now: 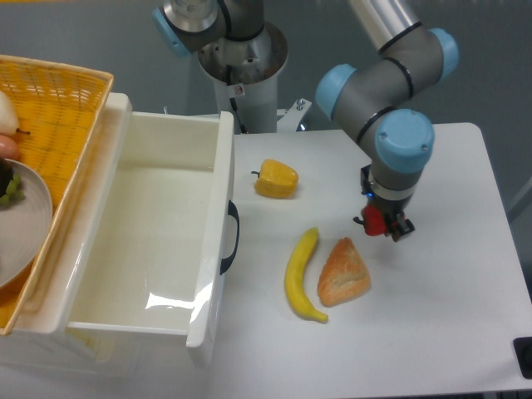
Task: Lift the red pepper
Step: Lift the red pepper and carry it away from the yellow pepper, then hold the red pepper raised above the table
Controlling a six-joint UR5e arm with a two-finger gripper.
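A banana [301, 276] is seen lying nearest on the white desk [449, 332], with a piece of bread [342, 273] just beside it on the right. A white bin [158, 241] is set at the left side of the desk, and a yellow basket [62, 116] holding a plate [21, 229] is seen at its far left edge. Above the bread, the claw [382, 223] is pointed downward and is pinched on the red pepper [375, 220], of which only a small red patch is shown between the fingers. The pepper is clear of the desk. Farther back, a yellow pepper [276, 179] is seen resting on the desk, well apart from the claw. The arm's base [241, 58] is mounted at the far edge.
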